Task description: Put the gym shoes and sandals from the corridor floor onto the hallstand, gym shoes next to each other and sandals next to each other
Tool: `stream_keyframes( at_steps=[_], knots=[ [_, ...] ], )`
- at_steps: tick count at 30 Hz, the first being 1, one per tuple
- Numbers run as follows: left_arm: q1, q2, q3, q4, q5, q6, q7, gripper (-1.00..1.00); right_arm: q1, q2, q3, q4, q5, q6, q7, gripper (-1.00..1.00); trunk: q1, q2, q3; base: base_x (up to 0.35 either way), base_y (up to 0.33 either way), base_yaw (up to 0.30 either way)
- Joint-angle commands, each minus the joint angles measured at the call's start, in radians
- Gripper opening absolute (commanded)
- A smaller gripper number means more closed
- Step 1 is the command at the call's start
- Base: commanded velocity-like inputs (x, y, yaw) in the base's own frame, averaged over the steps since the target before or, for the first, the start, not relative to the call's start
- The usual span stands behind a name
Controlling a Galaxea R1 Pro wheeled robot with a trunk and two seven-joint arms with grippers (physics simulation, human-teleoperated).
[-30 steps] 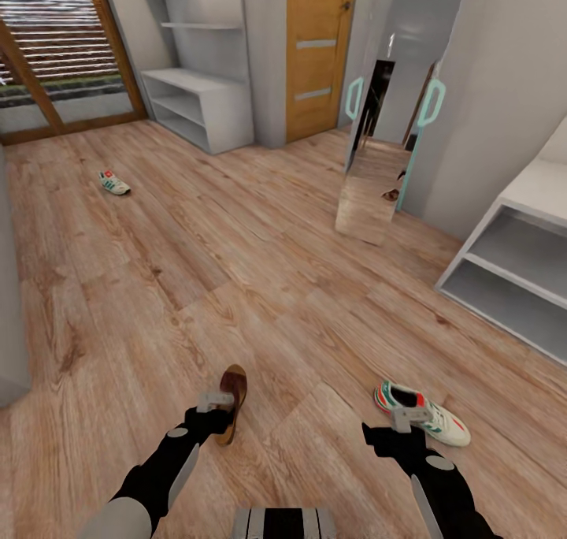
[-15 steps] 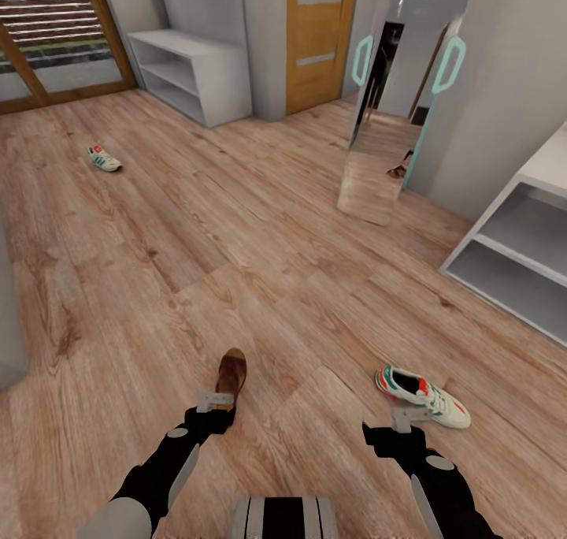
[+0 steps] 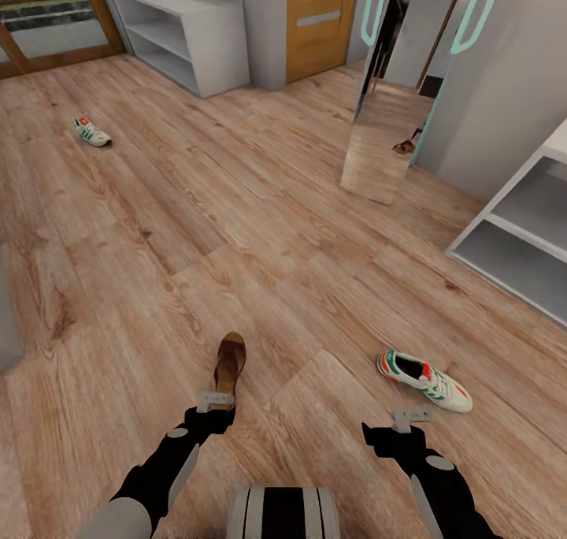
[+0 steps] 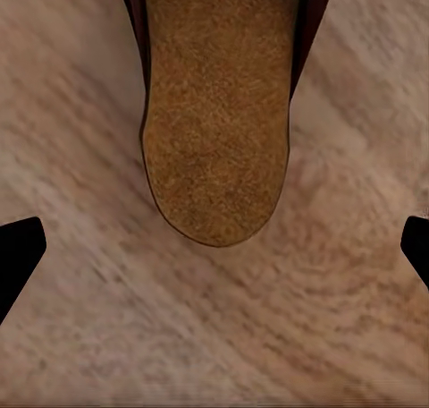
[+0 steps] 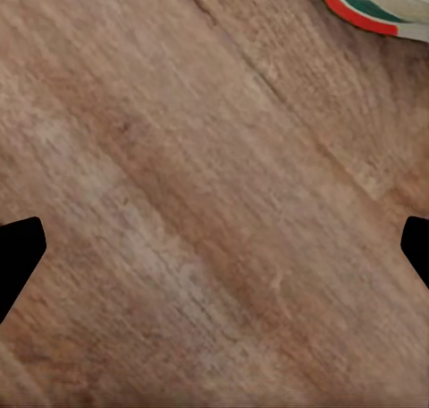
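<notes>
Pickup step: left gripper (image 3: 215, 402) wide open over brown sandal (image 3: 230, 362); right gripper (image 3: 411, 416) wide, empty beside sneaker (image 3: 424, 379). Next: descend, clamp sandal heel.

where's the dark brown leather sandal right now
In the head view, the dark brown leather sandal lies on the wood-plank floor just ahead of the left gripper, left of the nearer white sneaker.

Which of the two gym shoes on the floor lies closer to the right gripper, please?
The gym shoe just ahead of the right gripper; the other gym shoe lies far off near the window.
</notes>
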Motion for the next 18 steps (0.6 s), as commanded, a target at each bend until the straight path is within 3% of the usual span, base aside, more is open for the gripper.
stream_keyframes(
  at_steps=[1, 18],
  knots=[
    [0.0, 0.0, 0.0, -0.002, -0.002, 0.006, -0.002, 1.0, 0.0, 0.0, 0.0, -0.001, 0.0, 0.005, 0.0, 1.0, 0.0, -0.001, -0.006, 0.0, 0.0, 0.0],
    [0.0, 0.0, 0.0, -0.002, -0.002, 0.006, -0.002, 1.0, 0.0, 0.0, -0.001, -0.001, 0.0, 0.005, 0.0, 1.0, 0.008, -0.004, -0.098, 0.0, 0.0, 0.0]
  ],
)
